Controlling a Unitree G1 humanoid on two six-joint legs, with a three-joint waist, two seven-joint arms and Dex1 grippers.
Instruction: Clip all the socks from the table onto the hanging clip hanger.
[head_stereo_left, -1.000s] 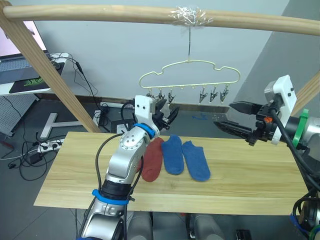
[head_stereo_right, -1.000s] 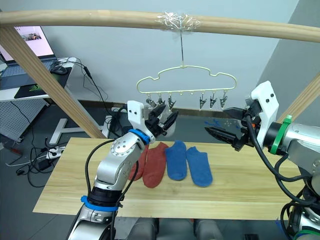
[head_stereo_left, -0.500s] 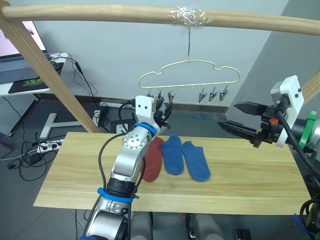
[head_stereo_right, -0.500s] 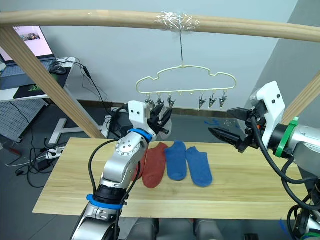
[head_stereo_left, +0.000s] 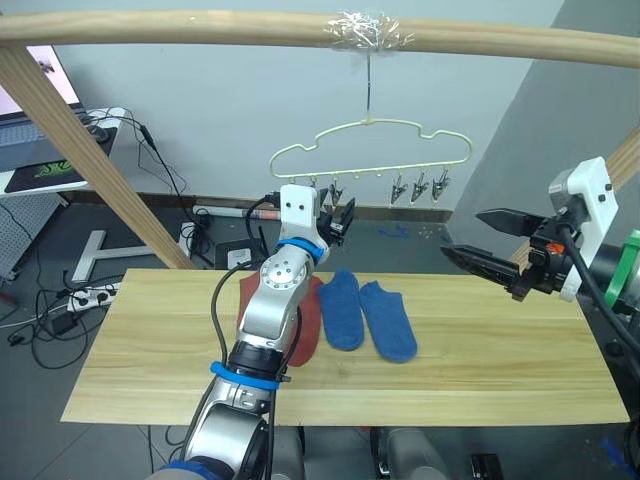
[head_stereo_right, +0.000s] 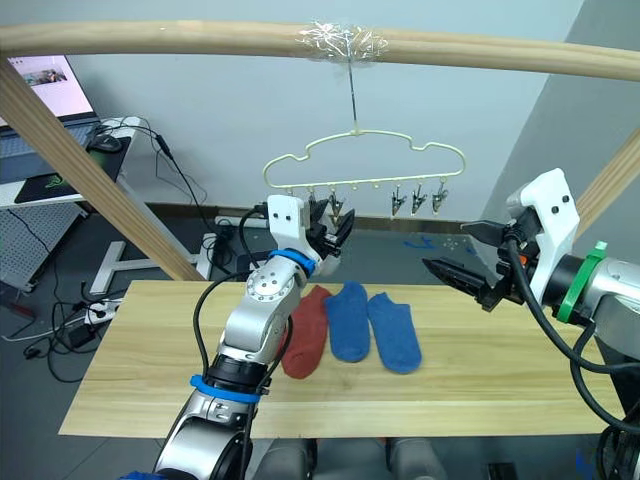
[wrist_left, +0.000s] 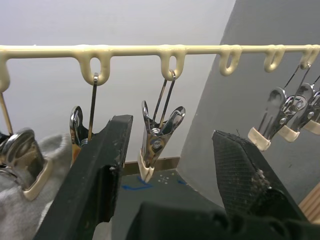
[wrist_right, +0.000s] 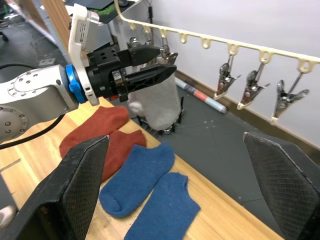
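The pale clip hanger (head_stereo_left: 370, 150) hangs by its hook from a wooden pole. My left gripper (head_stereo_left: 335, 215) is raised to its left clips and open, with one metal clip (wrist_left: 155, 145) dangling between its fingers (wrist_left: 100, 170). Grey sock fabric (wrist_right: 160, 102) hangs from the clips at that left end. On the table (head_stereo_left: 500, 340) lie a rust-red sock (head_stereo_left: 305, 320), a second rust-red one (head_stereo_left: 245, 300) partly behind my left arm, and two blue socks (head_stereo_left: 342, 308) (head_stereo_left: 388, 320). My right gripper (head_stereo_left: 462, 232) hovers open and empty above the table, right of the socks.
The thick wooden pole (head_stereo_left: 200, 25) and its slanted post (head_stereo_left: 90, 150) frame the scene. Three bare clips (head_stereo_left: 420, 185) hang at the hanger's right end. A white desk (head_stereo_left: 40, 165) with a laptop stands at far left, with cables on the floor behind the table.
My left gripper has moved a little closer to the hanger's left clips. The right gripper has drawn slightly to the right. The camera view has shifted too.
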